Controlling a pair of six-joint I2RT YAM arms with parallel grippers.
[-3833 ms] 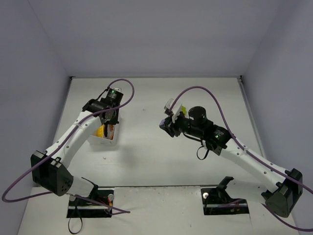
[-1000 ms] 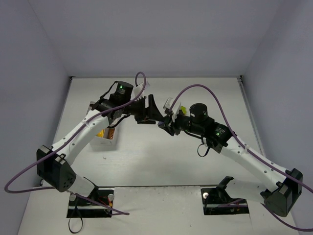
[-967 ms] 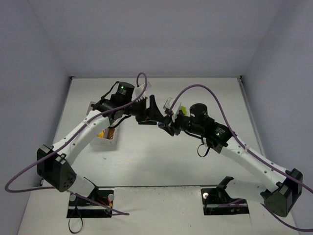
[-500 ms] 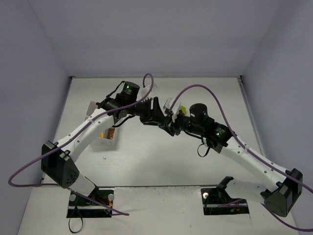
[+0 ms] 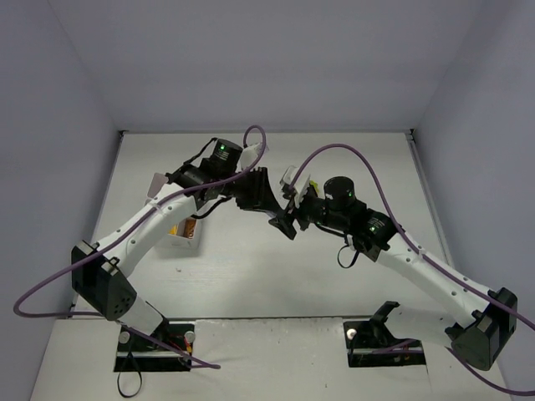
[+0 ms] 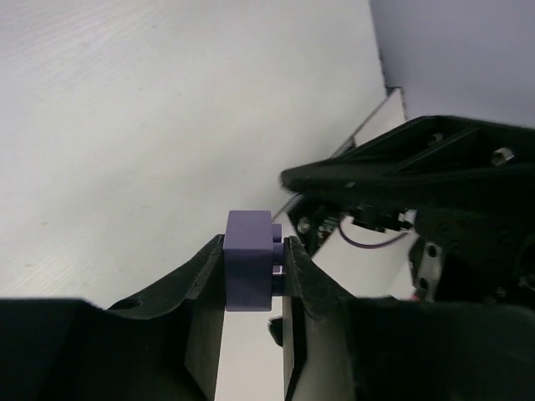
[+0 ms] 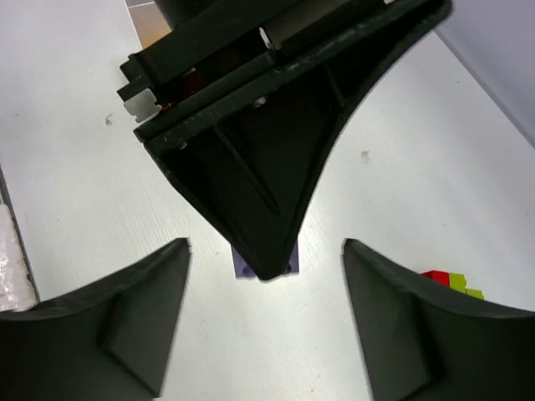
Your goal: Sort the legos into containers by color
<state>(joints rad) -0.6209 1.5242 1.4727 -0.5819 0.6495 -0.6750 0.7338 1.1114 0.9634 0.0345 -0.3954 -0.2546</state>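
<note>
- The left gripper (image 6: 251, 271) is clenched on a lilac lego (image 6: 247, 251), pinched at its fingertips above the table (image 5: 351, 159).
- The right gripper (image 7: 263, 334) is spread wide with nothing between its fingers, and faces the left one's tip.
- Overhead, the tray (image 5: 182, 242) lies at about 9 o'clock from both grippers, well apart from them and partly under the left arm (image 5: 138, 230).
- A red lego (image 7: 433, 276) and a yellow-green lego (image 7: 460, 284) touch at 3 o'clock in the right wrist view, possibly joined.

Nothing to read here, folks. No text, label, brand, number or sign comes out legible in any of the three views.
</note>
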